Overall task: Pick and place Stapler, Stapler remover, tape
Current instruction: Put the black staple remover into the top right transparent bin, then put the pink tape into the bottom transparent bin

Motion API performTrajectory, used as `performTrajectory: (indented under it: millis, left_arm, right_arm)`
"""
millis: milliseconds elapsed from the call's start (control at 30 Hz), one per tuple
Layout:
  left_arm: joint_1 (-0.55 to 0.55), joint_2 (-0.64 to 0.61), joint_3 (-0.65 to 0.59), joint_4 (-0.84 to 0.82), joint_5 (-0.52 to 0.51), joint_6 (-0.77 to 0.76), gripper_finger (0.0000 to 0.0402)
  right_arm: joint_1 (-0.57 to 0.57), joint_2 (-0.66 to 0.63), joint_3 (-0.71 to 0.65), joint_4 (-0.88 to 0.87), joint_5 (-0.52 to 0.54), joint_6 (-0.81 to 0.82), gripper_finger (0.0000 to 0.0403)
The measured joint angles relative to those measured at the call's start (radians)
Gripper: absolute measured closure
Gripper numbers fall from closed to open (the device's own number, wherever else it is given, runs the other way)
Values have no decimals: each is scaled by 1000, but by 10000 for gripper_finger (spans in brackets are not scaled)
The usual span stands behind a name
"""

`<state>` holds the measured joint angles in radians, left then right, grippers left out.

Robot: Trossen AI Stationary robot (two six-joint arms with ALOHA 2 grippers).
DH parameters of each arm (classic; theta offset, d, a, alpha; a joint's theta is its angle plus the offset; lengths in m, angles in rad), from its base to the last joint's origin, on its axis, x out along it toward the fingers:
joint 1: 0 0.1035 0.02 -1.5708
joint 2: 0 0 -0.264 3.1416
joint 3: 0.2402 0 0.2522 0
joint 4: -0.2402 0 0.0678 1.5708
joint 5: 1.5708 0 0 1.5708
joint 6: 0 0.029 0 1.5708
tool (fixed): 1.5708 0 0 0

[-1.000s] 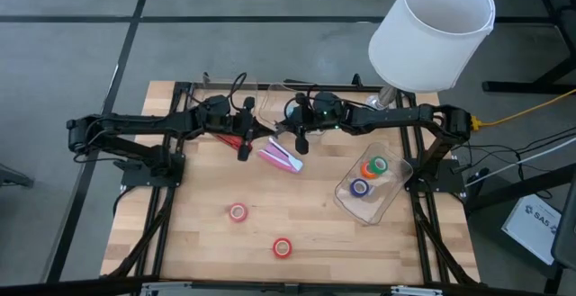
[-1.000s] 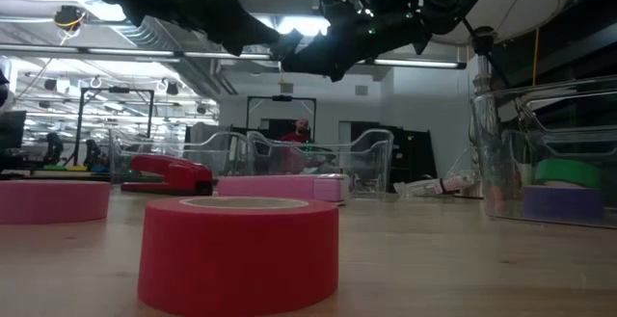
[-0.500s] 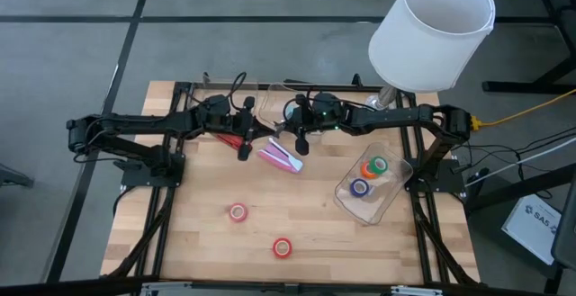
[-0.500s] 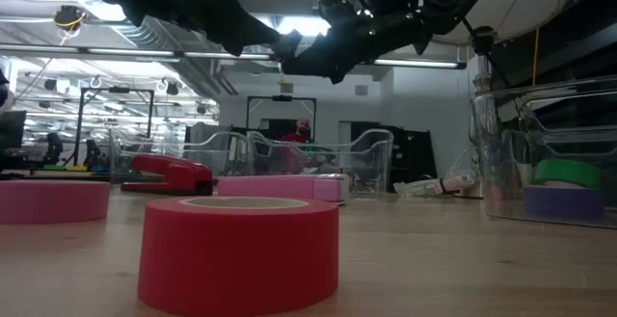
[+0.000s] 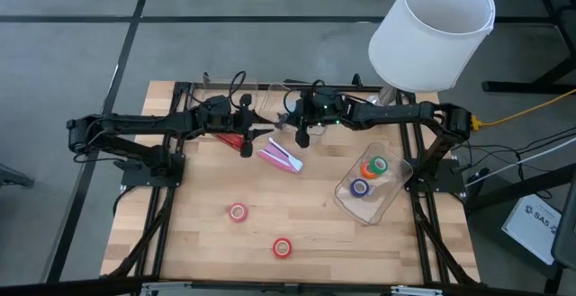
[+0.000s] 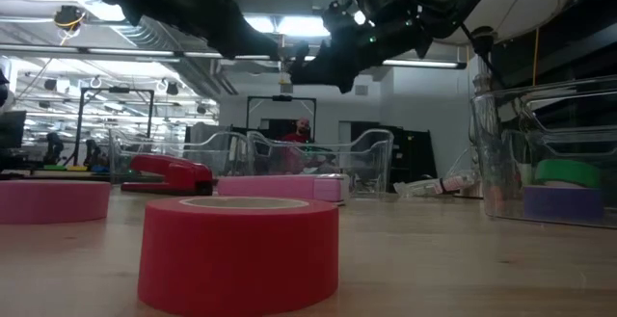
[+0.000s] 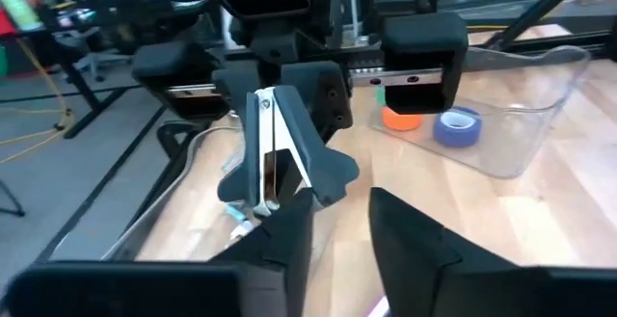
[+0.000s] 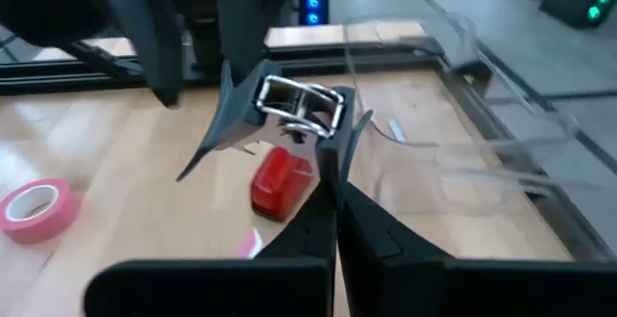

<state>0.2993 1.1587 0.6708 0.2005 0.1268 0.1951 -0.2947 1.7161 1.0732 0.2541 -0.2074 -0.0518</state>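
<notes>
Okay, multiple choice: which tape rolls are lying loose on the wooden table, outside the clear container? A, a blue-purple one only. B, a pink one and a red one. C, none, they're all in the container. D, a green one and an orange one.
B: in the high view the pink roll and red roll lie on bare wood, while green, orange and blue-purple rolls sit inside the clear container.

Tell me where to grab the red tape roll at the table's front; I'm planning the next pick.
Probably pinch the wall of the red ring-shaped tape roll from straight above: it lies flat, core up, wood bare around. One finger inside, one outside. Left gripper, open, and right gripper, shut on the silver staple remover, hover at the back.
</notes>
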Motion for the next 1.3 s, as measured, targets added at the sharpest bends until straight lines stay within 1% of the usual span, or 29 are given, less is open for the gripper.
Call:
performTrajectory:
  millis: [100,267,400,467,600,733,833,967,1300]
  left_arm:
    - [0,0,0,7,-4,-8,271]
    - [-5,0,0,10,-1,-50,246]
    - [-7,0,0,8,23,-54,243]
    - [-11,0,0,5,23,-54,244]
    - [-22,0,0,5,23,-54,248]
    - [-35,0,0,5,23,-54,249]
    - [-45,0,0,3,22,-54,247]
    - [-58,0,0,-13,22,-54,249]
    - [-94,0,0,-23,21,-71,252]
  right_arm:
    - [-23,0,0,-37,20,24,402]
    - [-49,0,0,-146,151,26,403]
    - [-70,0,0,-244,226,26,403]
    - [-80,0,0,-295,244,26,403]
    - [-93,0,0,-381,245,41,403]
    - [-99,0,0,-414,245,49,397]
    - [-99,0,0,-400,245,50,383]
    - [-99,0,0,-377,241,52,354]
    - [-101,0,0,-347,241,78,265]
